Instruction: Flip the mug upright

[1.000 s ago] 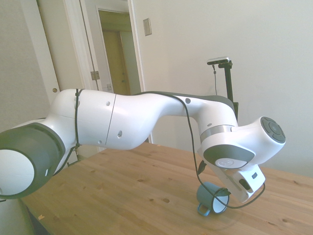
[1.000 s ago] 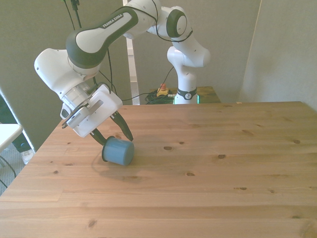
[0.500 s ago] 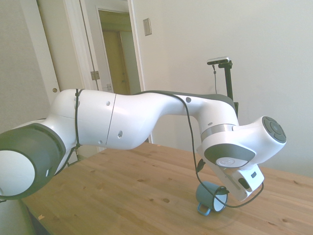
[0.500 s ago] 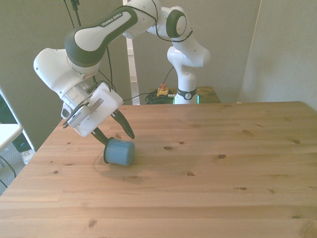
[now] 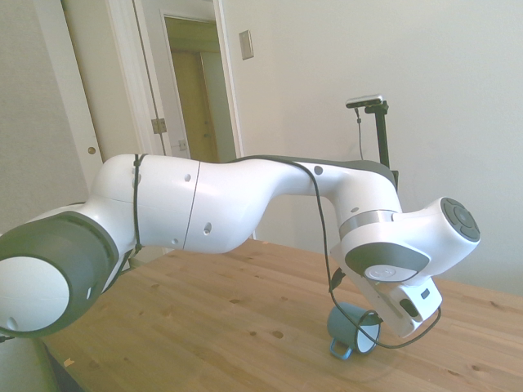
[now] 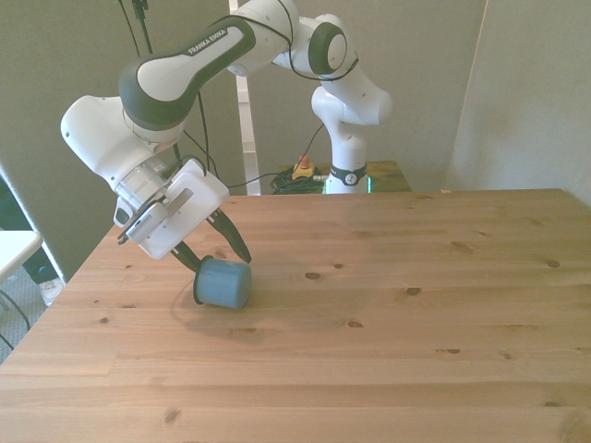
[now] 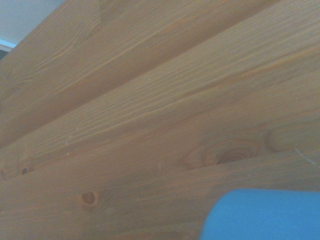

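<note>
The small teal-blue mug (image 6: 223, 283) lies on its side on the wooden table (image 6: 388, 323), toward the front view's left. In the side view the mug (image 5: 350, 328) shows its white inside, with the loop handle (image 5: 339, 351) down against the wood. My gripper (image 6: 222, 266) tilts down over the mug, open, its two dark fingers (image 6: 236, 249) spread on either side of the mug's upper end. Whether a fingertip touches the rim is unclear. In the side view the gripper (image 5: 361, 315) is mostly hidden behind the hand. The wrist view shows a blurred blue patch of the mug (image 7: 260, 216).
The table's edge (image 6: 69, 277) runs close by on the front view's left. Bare wood (image 6: 416, 305) stretches to the front view's right of the mug. Behind the table, an open doorway (image 5: 196, 82) shows in the side view.
The hand has crept slightly toward the front view's right and the arm's elbow has shifted. The mug lies in almost the same spot, and the fingers stay spread.
</note>
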Available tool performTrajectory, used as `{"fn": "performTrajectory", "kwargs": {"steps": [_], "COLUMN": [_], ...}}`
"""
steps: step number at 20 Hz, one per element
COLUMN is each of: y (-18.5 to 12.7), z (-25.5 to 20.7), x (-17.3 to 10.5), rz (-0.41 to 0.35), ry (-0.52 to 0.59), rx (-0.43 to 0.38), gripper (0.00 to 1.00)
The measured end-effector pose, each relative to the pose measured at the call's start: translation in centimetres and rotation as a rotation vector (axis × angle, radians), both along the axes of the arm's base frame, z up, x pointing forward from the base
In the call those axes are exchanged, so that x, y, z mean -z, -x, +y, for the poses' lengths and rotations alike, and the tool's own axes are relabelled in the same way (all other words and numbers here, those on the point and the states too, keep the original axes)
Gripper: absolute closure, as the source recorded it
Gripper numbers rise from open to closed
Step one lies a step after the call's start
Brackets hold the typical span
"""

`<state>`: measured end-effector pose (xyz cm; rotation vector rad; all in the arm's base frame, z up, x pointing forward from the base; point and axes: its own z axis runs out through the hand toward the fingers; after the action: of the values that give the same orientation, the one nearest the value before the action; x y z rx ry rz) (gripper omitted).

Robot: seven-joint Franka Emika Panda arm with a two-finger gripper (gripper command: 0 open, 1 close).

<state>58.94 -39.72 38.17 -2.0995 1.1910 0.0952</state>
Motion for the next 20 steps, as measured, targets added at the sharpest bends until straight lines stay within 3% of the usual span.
{"fn": "performTrajectory", "kwargs": {"steps": [13, 20], "y": [-0.1, -0.2], "z": [-0.1, 0.0], "x": [0.4, -1.4], "rz": [0.006, -0.007], "ry": [-0.003, 0.008], "rx": [-0.001, -0.005], "gripper": [1.00, 1.00]}}
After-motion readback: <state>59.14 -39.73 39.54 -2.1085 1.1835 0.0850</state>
